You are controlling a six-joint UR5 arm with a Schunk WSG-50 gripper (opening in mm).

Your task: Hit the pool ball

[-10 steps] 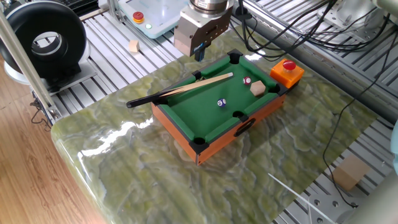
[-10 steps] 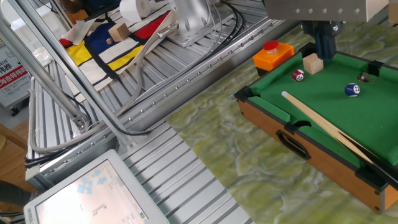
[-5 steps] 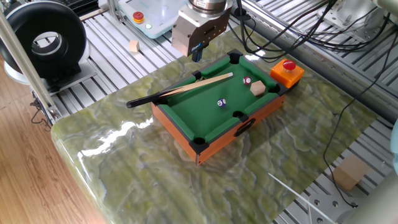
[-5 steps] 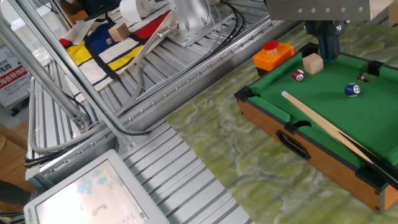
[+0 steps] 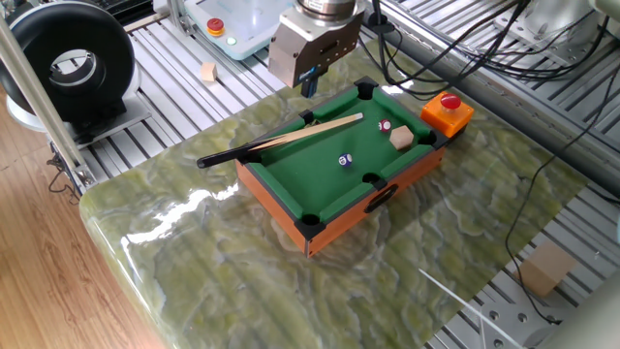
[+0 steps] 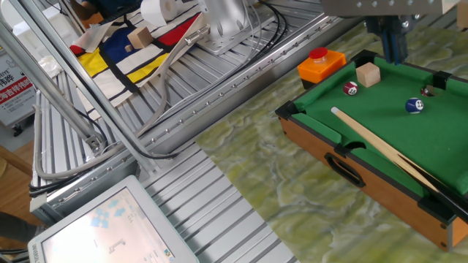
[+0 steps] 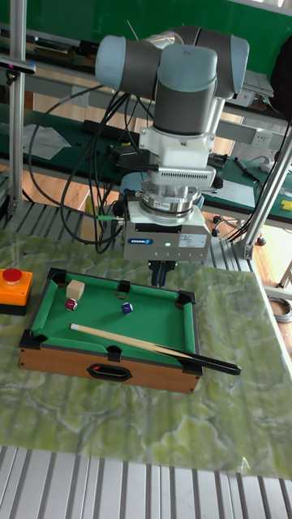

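Green felt on the marbled surface (image 5: 203, 262) carries the ball (image 5: 343, 161). My end effector (image 5: 309, 81) hovers beyond the far rail, seemingly pressed together; next I descend behind the ball.

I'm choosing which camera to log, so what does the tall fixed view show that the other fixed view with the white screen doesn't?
Only the tall view shows the whole arm and the cue's dark butt end past the rail. Only the other view shows the white screen and the coloured cloth. Both show the pool ball, red-and-white ball, wooden cube, orange button box and pincer.
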